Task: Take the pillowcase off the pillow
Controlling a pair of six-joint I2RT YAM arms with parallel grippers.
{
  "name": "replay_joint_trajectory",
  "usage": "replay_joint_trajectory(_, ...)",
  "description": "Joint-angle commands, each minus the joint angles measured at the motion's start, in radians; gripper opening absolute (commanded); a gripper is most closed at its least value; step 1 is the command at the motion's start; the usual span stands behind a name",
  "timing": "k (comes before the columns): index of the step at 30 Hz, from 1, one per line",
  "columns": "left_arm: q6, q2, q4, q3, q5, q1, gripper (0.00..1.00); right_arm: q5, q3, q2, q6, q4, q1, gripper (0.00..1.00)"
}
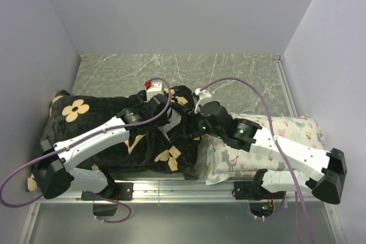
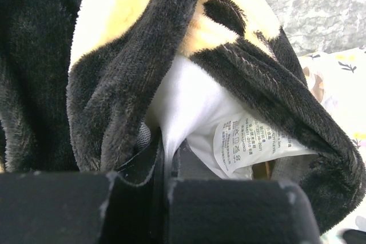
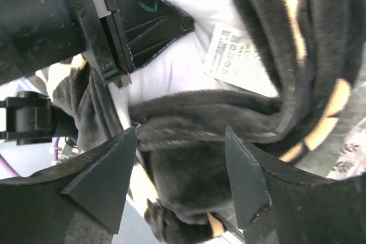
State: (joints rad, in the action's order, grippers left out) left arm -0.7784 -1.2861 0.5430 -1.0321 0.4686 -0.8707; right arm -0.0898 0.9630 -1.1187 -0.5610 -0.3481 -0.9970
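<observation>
The black plush pillowcase [image 1: 108,135] with tan flowers lies at the left of the table. Its open end is bunched near the middle. My left gripper [image 1: 171,111] reaches into that opening. In the left wrist view it [image 2: 166,164] is shut on a fold of the white pillow [image 2: 189,107], beside the pillow's care label [image 2: 251,141]. My right gripper [image 1: 193,124] is open. In the right wrist view it [image 3: 182,135] straddles the pillowcase's black rim [image 3: 206,112] below the exposed pillow [image 3: 171,67], and the left gripper's fingers [image 3: 117,55] show at upper left.
A smaller white pillow with pastel animal-and-plant print [image 1: 286,130] lies under the right arm at the right. The grey marbled tabletop [image 1: 183,72] runs behind both pillows. White walls close in the left, back and right.
</observation>
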Motion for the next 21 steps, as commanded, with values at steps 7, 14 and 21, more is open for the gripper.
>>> replay_joint_trajectory(7, -0.071, 0.027, -0.133, 0.004, 0.014, -0.019, 0.0, -0.131, 0.094, -0.213, -0.074, -0.052, -0.031, 0.72)
replay_joint_trajectory(14, -0.116, 0.015, -0.101, -0.031, 0.081, 0.012, 0.0, -0.166, -0.026, -0.069, -0.096, -0.045, -0.042, 0.05)
replay_joint_trajectory(21, -0.133, -0.012, -0.132, -0.095, 0.041, 0.154, 0.0, -0.171, -0.176, 0.1, -0.111, -0.072, -0.042, 0.0)
